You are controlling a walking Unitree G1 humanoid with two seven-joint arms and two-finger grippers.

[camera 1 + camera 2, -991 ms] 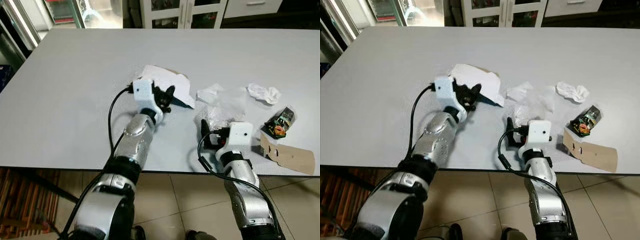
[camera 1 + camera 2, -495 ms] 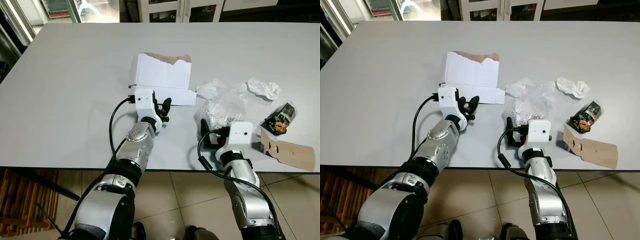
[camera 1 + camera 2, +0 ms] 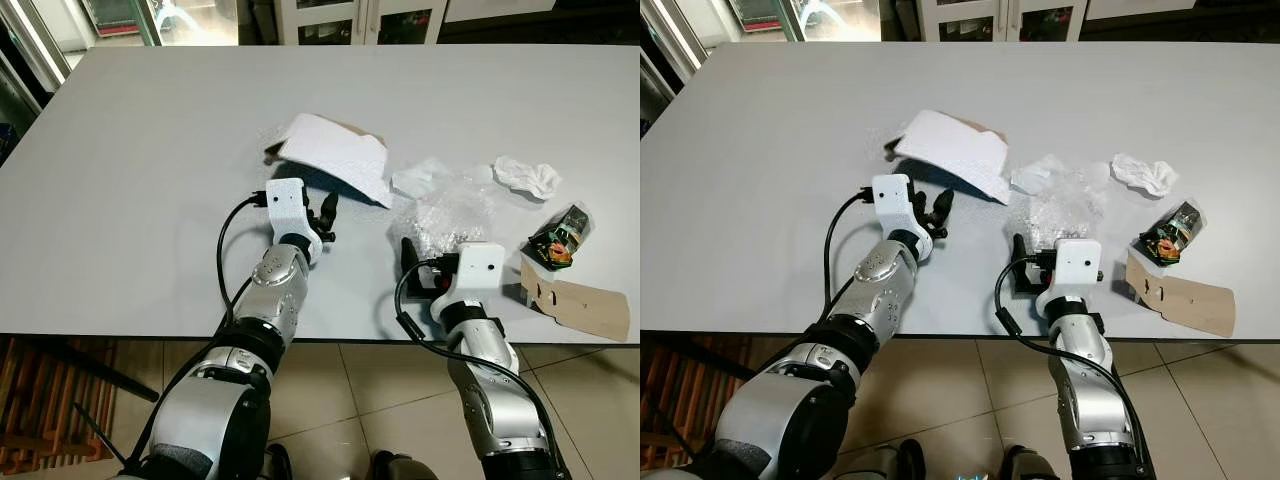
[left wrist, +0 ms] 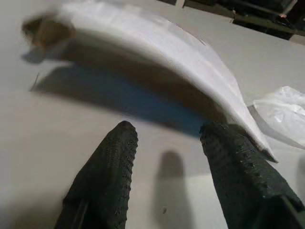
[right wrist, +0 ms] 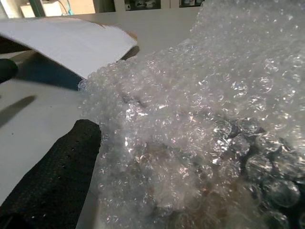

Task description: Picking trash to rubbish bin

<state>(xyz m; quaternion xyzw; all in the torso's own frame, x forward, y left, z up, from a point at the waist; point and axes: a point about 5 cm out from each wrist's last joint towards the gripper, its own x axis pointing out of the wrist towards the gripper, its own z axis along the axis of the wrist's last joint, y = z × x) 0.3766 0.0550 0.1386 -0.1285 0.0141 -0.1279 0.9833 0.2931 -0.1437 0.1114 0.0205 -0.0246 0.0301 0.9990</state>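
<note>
Trash lies scattered on the grey rectangular table [image 3: 120, 170]. The left gripper [image 3: 322, 213] rests released, fingers apart, with the torn white cardboard sheet [image 3: 335, 160] arched just beyond its tips, untouched. The right gripper [image 3: 418, 262] presses into the clear crumpled bubble wrap [image 3: 450, 210]; whether its fingers have closed cannot be told. Farther to its right lie a white crumpled tissue [image 3: 526, 178], a dark snack wrapper [image 3: 558, 245] and a brown cardboard scrap [image 3: 578, 306]. To grasp well, the left fingers should probably straddle the sheet's raised near edge before closing. No rubbish bin can be seen.
</note>
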